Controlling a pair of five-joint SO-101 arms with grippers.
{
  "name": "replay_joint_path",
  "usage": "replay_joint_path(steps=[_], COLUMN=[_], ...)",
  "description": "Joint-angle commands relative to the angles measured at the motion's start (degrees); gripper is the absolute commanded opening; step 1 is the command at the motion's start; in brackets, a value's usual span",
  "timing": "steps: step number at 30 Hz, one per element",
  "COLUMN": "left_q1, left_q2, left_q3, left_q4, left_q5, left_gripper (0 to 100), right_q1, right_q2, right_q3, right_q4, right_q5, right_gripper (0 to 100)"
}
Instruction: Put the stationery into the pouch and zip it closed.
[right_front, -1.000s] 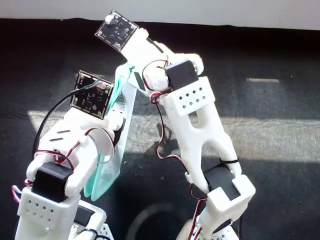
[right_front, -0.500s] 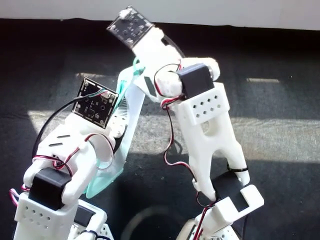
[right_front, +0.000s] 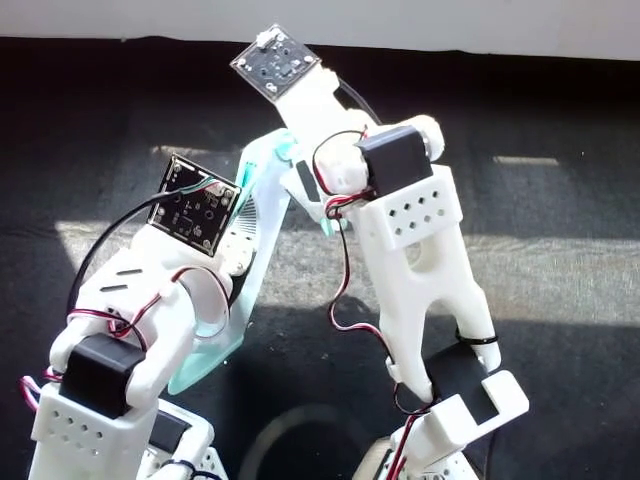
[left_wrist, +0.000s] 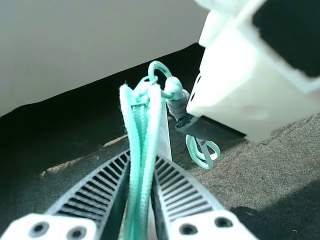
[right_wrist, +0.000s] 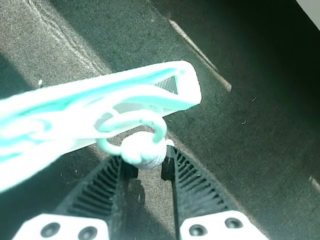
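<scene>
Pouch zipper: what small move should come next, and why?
Probably draw the right hand a short way along the zip line, away from the left hand. The right hand is shut on the zipper pull, close to the end corner of the pouch, and the left hand clamps its edge. Whether the zip is fully closed is unclear.

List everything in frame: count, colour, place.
pouch: one, mint green and see-through, held between the two grippers.
zipper pull: one, pale mint loop and bead, at the pouch's end.
table cover: one, dark grey, under the arms.
wall: one, white, behind the table.
left gripper: one, white with black ribbed fingers, shut on the pouch's zipper edge.
right gripper: one, same colours, shut on the zipper pull.
</scene>
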Motion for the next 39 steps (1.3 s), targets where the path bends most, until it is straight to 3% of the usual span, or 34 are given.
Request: replay_joint_path(steps=[1,10,23,30,39], left_q1=[-0.92,-0.92,-1.19,-9.45,-8.57], left_q2=[-1.27,-1.27,-1.27,-0.84,-1.36], left_q3=[2.68,6.37,6.46,7.34,11.47], left_q4=[-5.01,-11.16,-12.84,-19.52,-21.89], left_q5=[-0.09,0.0,0.18,8.88,11.96], left_gripper=[1,1,1,1,1], right_q1=[0.84,0.66,-3.21,-9.36,-9.36], right_q2=[-3.03,-4.79,-12.88,-15.87,-20.7], right_q3=[-1.71,-1.36,-1.01,6.55,18.95], right_q4=[1.36,2.24,1.89,1.8,-7.52], right_q5=[-0.62,-0.7,-10.9,-11.08,-11.08], right_gripper=[0.5,0.5,0.5,0.5,0.5])
